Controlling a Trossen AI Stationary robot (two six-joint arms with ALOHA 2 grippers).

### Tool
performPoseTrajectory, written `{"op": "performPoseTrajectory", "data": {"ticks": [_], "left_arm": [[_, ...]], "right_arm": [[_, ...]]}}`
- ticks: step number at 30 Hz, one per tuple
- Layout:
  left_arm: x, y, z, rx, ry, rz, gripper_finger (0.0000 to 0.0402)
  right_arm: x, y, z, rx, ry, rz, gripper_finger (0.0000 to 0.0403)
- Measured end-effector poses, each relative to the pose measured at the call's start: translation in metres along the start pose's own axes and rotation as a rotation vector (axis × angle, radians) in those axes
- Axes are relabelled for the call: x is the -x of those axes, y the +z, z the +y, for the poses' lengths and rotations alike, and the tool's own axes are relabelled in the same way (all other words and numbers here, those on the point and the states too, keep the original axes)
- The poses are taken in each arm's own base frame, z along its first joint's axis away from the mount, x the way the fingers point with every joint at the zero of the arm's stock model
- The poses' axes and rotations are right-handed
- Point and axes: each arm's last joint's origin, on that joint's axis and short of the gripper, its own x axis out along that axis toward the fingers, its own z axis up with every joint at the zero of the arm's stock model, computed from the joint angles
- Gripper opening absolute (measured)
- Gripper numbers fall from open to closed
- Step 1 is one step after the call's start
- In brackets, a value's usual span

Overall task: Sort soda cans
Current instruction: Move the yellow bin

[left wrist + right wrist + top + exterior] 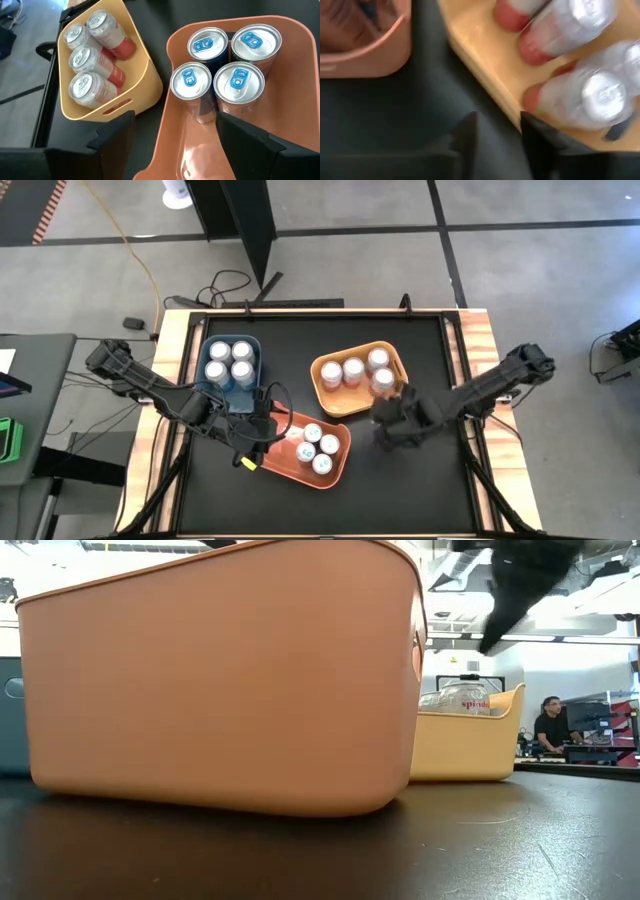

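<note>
High view: all cans are sitting in bins. Four silver tops in the blue bin (256, 345) at back left, four in the yellow bin (322, 364) at centre, four blue-tab cans (318, 447) in the orange bin (342, 457) at front. Left gripper (250, 442) is hanging over the orange bin's left end. Right gripper (385, 423) is hovering just off the yellow bin's front right corner, over bare table (420, 500).

Low view: orange bin wall (220, 680) is filling most of the frame; yellow bin (465, 745) behind it, one can (465, 700) showing above the rim with red lettering, too small to read. A person (548, 727) is sitting in the room beyond.

Left wrist view: fingers (250, 137) are spread wide, holding nothing, one inside the orange bin (175, 130) just beside the blue-tab cans (235, 82). Pink cans (95, 60) are standing in the yellow bin (145, 85). No readable labels.

Right wrist view: fingers (540, 142) are parted slightly, empty, by the yellow bin's edge (480, 65); pink-based cans (580, 100) are standing inside, blurred.
</note>
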Motion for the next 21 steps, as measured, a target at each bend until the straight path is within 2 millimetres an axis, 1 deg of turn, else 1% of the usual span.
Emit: {"op": "performPoseTrajectory", "data": {"ticks": [4, 5, 6, 13, 16, 21], "left_arm": [[0.0, 0.0, 0.0, -0.009, 0.002, -0.002, 0.0275], [0.0, 0.0, 0.0, -0.014, 0.005, -0.002, 0.0275], [0.0, 0.0, 0.0, -0.018, 0.01, -0.004, 0.0275], [-0.001, 0.001, 0.002, -0.025, 0.03, -0.006, 0.0275], [-0.005, -0.003, 0.001, -0.034, 0.036, -0.007, 0.0275], [-0.012, -0.01, -0.001, -0.061, 0.042, 0.0, 0.0275]], "right_arm": [[-0.011, -0.025, 0.015, -0.057, -0.006, -0.03, 0.0041], [-0.014, -0.031, 0.018, -0.073, -0.001, -0.041, 0.0021], [-0.019, -0.036, 0.02, -0.092, 0.005, -0.055, 0.0013], [-0.056, -0.062, 0.029, -0.241, 0.057, -0.199, 0.0004], [-0.072, -0.071, 0.026, -0.3, 0.071, -0.256, 0.0003], [-0.095, -0.087, 0.016, -0.357, 0.069, -0.288, 0.0001]]}}
